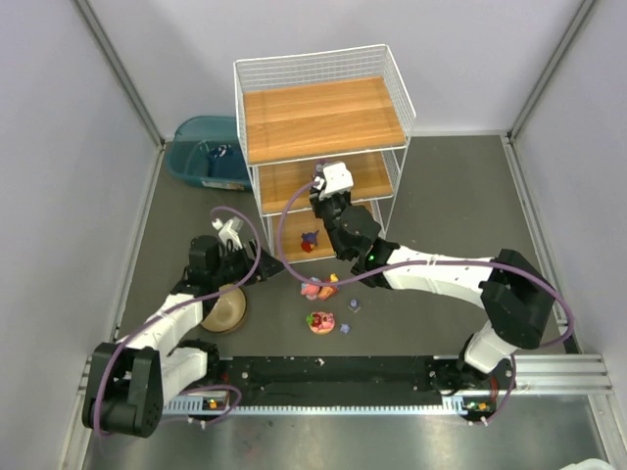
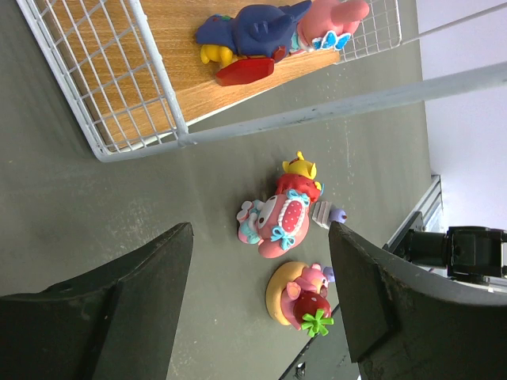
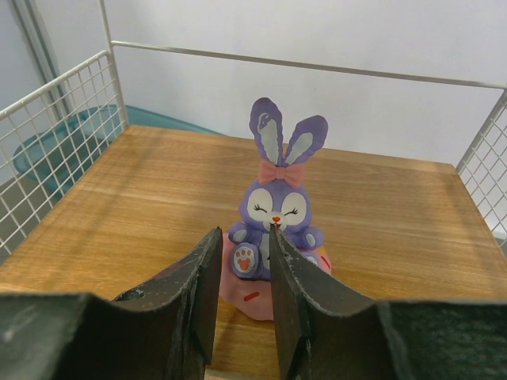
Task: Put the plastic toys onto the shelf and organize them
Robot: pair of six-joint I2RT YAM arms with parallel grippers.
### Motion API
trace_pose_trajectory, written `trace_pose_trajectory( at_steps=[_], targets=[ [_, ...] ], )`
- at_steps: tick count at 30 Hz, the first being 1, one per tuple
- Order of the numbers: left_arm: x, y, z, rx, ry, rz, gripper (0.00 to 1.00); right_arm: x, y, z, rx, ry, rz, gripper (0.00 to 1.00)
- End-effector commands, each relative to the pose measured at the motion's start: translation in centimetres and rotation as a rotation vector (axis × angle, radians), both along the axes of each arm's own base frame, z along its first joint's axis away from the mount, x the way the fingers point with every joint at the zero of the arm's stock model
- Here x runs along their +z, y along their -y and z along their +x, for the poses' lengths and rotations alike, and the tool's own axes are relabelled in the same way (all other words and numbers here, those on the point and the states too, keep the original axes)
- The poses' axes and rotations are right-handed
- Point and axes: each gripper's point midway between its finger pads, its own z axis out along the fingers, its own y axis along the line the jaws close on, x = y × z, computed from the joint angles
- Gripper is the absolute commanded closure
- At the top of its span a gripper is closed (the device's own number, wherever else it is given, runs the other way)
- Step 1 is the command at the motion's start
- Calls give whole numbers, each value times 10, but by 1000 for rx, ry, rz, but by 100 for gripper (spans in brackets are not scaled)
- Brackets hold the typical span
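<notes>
On the middle tier of the shelf [image 1: 323,117], the right gripper [image 3: 245,233] sits low over the board, fingers [image 3: 198,285] narrow, only a slim gap between them. The purple-eared bunny [image 3: 277,207] stands upright on its pink base directly ahead. One foot shows through the gap; cannot tell whether the fingers touch it. The left gripper [image 2: 260,229] is spread wide, holding nothing, above the table [image 1: 441,196] in front of the shelf. In the top view the right wrist covers most of the bunny, all but its purple ears, so only the right wrist camera shows it clearly; that camera also catches the teal bin [image 1: 201,147] through the side mesh. The left wrist camera gives the bottom tier close — a cluster of toys [image 2: 261,28] at the board's front edge, navy, pink, yellow and red, pressed together, not separable for a count. Count: shelf tiers, three; bunny, one. Loose on the table: one pink figure [image 2: 277,226] with a small yellow figure [image 2: 299,167] just beside it, one yellow disc [image 2: 279,297] with a strawberry on it, and two small purple bits [image 1: 355,305] in the top view. Tan bowl [image 1: 227,311], one, beside the left arm; bin, one, left of the shelf.
</notes>
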Motion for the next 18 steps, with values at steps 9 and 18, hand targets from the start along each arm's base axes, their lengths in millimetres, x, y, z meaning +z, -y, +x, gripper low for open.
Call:
trace_pose_trajectory(
  at_steps=[9,18],
  targets=[
    [16,3,7,-18,82,-14,25,-25,-8,-22,122,-52,-53,69],
    [17,3,7,-18,81,-16,25,-25,-9,-24,134,-37,-89,68]
  ],
)
